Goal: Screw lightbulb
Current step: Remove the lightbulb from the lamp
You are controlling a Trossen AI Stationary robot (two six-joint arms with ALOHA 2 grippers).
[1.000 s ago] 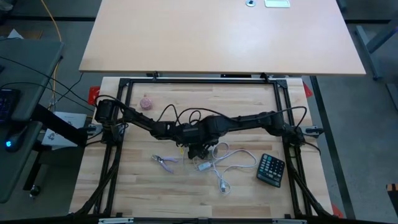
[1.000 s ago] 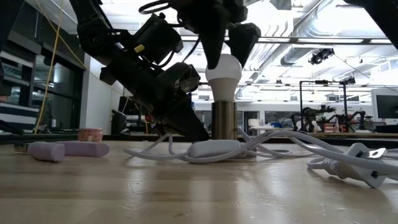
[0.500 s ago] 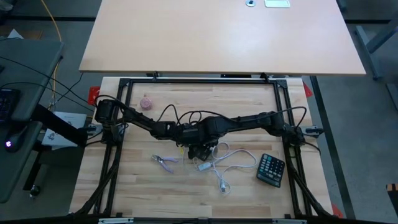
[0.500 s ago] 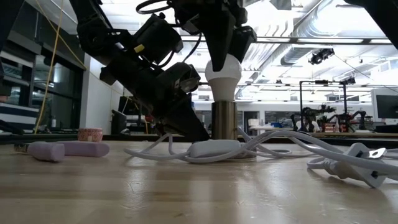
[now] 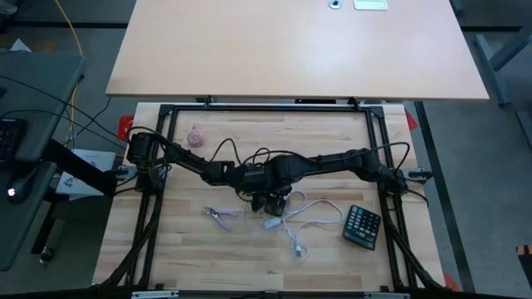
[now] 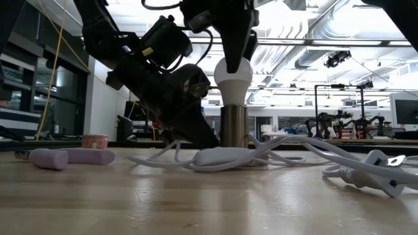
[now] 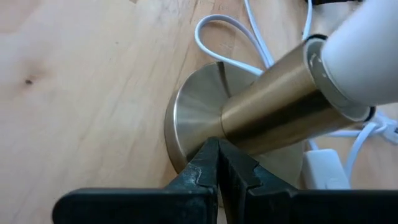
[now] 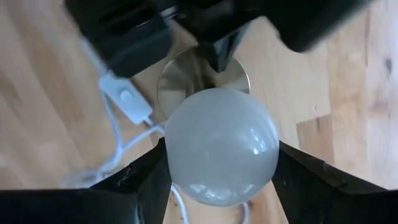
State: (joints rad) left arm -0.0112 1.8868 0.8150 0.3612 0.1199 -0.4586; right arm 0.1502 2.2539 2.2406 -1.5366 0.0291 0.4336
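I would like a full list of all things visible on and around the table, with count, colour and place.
lightbulb: one, white, upright on the socket at the table's middle, the right hand's fingers on both sides of its globe.
socket: one, brass-coloured tube on a round base, table middle.
cord: one, white, with inline switch and plug, looping in front of the socket.
pliers: one, pale purple handles, left of the cord.
calculator: one, black, front right of the table.
small cup-like thing: one, pink, rear left.
second table: one, light brown, behind.
left hand: one, black, shut, its tips at the socket's base.
right hand: one, black, closed on the lightbulb from above.
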